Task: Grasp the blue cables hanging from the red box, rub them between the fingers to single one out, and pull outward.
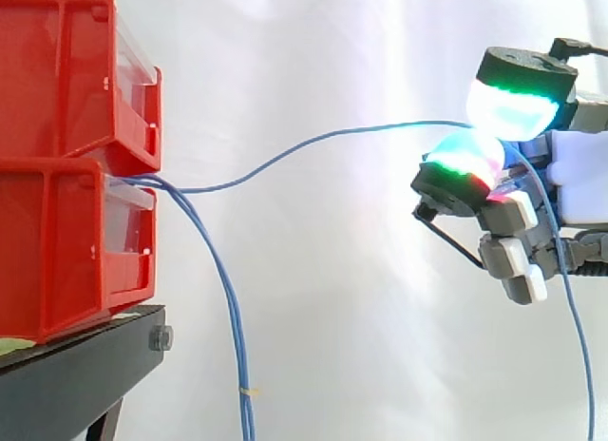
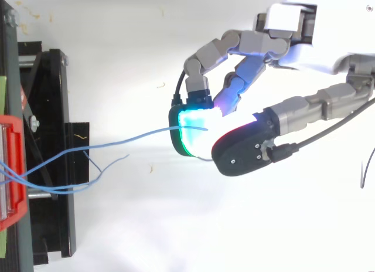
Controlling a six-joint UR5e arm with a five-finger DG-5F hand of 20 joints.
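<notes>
The fingers [image 2: 188, 134] pinch one blue cable [image 1: 323, 136] that runs slack from them to the red box [image 1: 66, 241]; outward pull lies directly away from it.

The hand [image 2: 304, 26] curls its fingers [image 2: 190, 134] toward each other, one pad glowing white-cyan with a green edge and facing a dark-backed one. A single blue cable [image 2: 135, 136] passes between them, nipped there. From the fingers it runs out, a little slack, to the red box [image 2: 13, 166], well away from the fingertips. The other blue cables [image 2: 58, 189] stop far short of the fingers (loose ends curling over the black stand [image 2: 76, 225]), apart from them.
</notes>
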